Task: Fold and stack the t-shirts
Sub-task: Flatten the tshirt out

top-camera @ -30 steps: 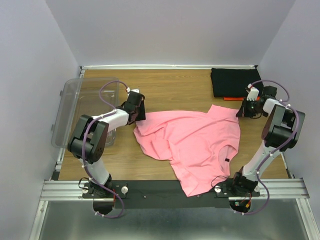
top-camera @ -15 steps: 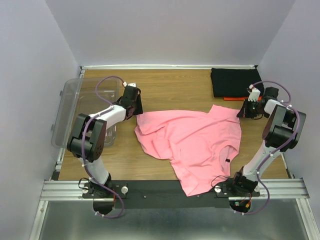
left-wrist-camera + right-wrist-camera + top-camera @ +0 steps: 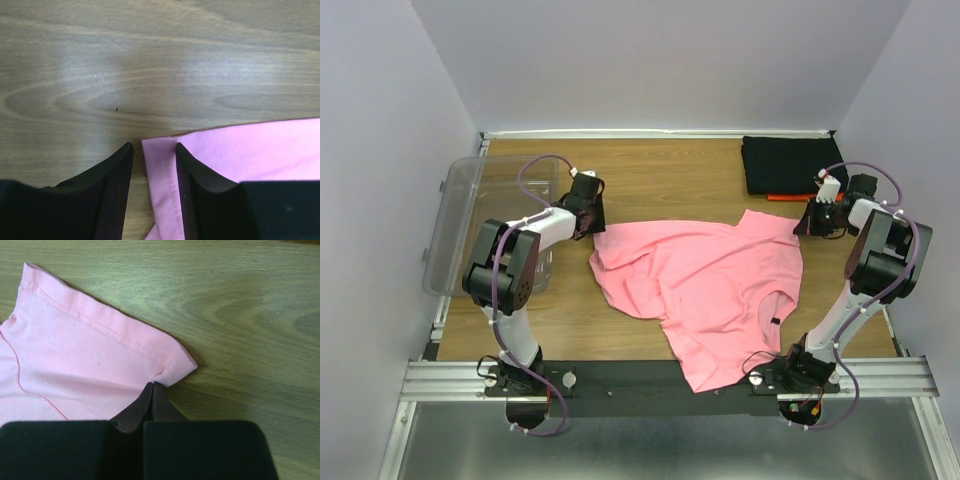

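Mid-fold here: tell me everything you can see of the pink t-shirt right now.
The pink t-shirt is bright pink, soft-looking cotton with stitched hems. It lies unfolded and wrinkled across the middle of the wooden table, its near end draping over the front edge. The right gripper is shut on a hemmed corner at its far right. The left gripper is open, its fingers straddling a hemmed corner at the far left, not yet pinching it. It lies apart from the black shirt.

pink t-shirt [image 3: 705, 285]: plain bright pink, centre | black t-shirt [image 3: 780, 163]: plain black, far right | orange-red t-shirt [image 3: 782, 197]: sliver at its near edge | table [image 3: 660, 175]: light brown wood grain | tub [image 3: 470, 210]: clear, left | walls [image 3: 650, 60]: pale lilac
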### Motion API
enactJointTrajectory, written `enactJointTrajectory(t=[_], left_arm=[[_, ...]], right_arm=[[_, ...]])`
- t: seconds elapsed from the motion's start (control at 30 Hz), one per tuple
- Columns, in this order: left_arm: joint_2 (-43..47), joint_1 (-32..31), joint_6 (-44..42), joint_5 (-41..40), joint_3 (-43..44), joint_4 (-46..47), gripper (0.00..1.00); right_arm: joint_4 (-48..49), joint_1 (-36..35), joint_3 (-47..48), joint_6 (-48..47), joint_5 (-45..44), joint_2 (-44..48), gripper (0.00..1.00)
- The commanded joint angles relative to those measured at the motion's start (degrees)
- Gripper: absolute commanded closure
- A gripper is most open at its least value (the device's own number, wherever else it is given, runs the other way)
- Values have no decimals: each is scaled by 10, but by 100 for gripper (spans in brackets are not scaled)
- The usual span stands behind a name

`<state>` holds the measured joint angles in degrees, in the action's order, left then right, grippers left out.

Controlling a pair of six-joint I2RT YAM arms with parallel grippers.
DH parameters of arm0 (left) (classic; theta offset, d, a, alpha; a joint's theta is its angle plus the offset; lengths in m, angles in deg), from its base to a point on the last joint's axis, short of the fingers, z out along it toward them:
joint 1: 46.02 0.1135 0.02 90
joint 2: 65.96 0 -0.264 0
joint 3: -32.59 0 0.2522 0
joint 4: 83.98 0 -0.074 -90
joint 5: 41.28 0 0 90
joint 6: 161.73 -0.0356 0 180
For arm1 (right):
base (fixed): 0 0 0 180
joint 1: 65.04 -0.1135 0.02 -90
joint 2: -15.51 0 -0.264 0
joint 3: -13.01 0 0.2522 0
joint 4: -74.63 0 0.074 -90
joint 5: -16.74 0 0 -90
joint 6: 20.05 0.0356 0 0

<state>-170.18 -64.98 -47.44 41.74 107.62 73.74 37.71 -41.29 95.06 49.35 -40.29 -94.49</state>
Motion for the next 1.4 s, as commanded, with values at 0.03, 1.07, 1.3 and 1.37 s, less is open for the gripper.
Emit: enactJointTrajectory(t=[0.03, 1.07, 1.3, 1.37], left_arm=[[-28, 3, -9, 22, 18, -13, 56], [46, 2, -14, 36, -12, 11, 100], [67, 2, -14, 39, -17, 18, 100], [69, 2, -14, 43, -18, 19, 100]], right_arm=[[6, 7, -7, -4, 17, 18, 99], [-2, 7, 54, 21, 42, -8, 75], [-5, 6, 83, 45, 46, -28, 72], [-6, 6, 90, 50, 51, -36, 72]])
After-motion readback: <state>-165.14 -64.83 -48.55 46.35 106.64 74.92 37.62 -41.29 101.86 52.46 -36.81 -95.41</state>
